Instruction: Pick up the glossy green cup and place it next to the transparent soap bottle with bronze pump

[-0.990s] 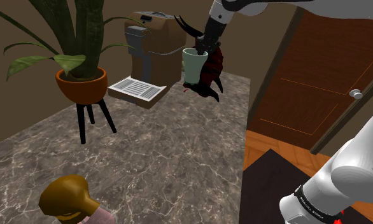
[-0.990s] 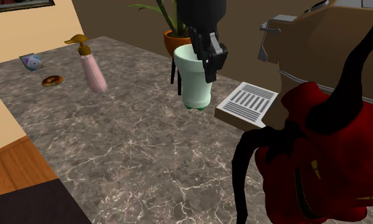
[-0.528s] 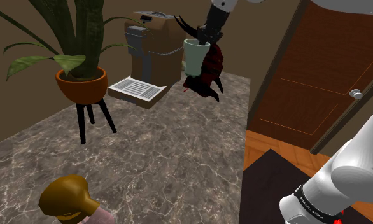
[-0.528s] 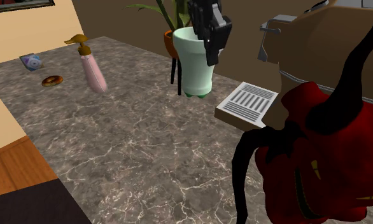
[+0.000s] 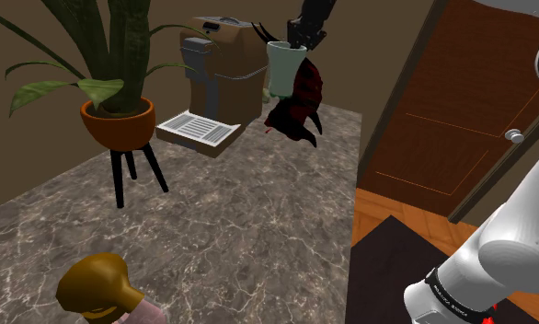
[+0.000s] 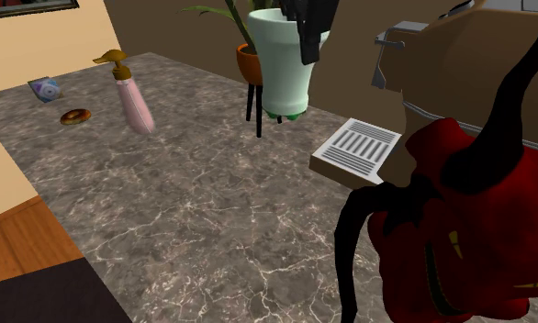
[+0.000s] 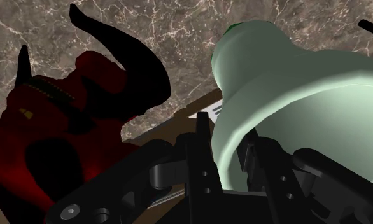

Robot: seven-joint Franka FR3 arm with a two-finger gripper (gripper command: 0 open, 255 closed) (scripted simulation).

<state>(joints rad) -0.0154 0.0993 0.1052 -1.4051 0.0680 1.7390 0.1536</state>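
A pale green glossy cup (image 5: 281, 70) hangs upright high above the marble counter (image 5: 222, 230), in front of the brown coffee machine. My gripper (image 5: 301, 39) is shut on its rim from above, one finger inside and one outside. In the second exterior view the cup (image 6: 284, 66) hangs over the plant's stand with the gripper (image 6: 306, 29) at its rim. From the wrist, the fingers (image 7: 203, 130) clasp the cup's wall (image 7: 287, 83). The pinkish soap bottle (image 6: 135, 103) with its bronze pump stands far off toward that view's left; its pump (image 5: 95, 286) shows at the shoulder view's lower left.
A brown coffee machine (image 5: 223, 63) with a white drip tray (image 5: 196, 129) stands at the back. A red and black horned figure (image 5: 301, 99) sits beside it, to one side of the cup. A potted plant (image 5: 119, 120) is on a stand. A doughnut (image 6: 74, 116) lies near the bottle.
The gripper has risen steadily with the cup in it, lifting it well above the counter. Nothing else has moved.
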